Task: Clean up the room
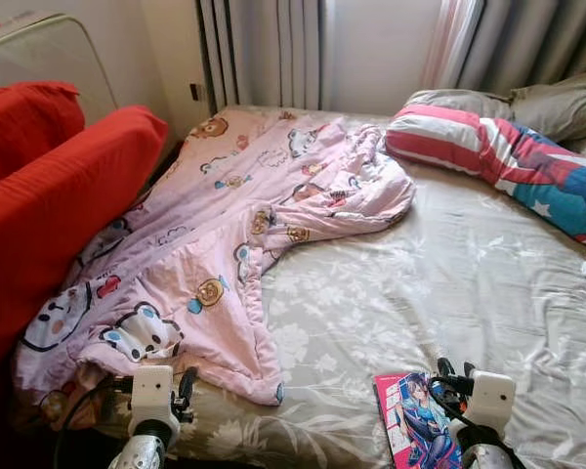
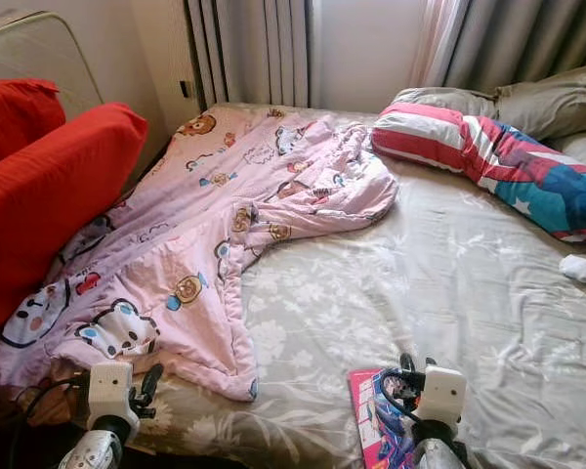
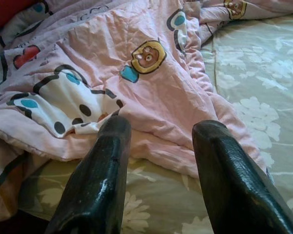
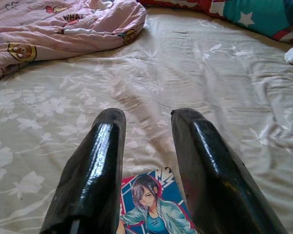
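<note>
With fingers spread, the right tool [image 4: 142,168] hangs over the comic book [image 1: 417,420] at the bed's [image 1: 439,283] 6 o'clock edge to lift it, while the left tool [image 3: 161,170], also spread, faces the rumpled pink quilt [image 1: 225,244] at 8 o'clock.

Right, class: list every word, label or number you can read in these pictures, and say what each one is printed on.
"WHAT": on the pink cartoon quilt, seen in the right wrist view; small, so not certain.
Comic book by the right gripper: an illustrated figure, no title legible.
Striped star pillow: no lettering readable.
</note>
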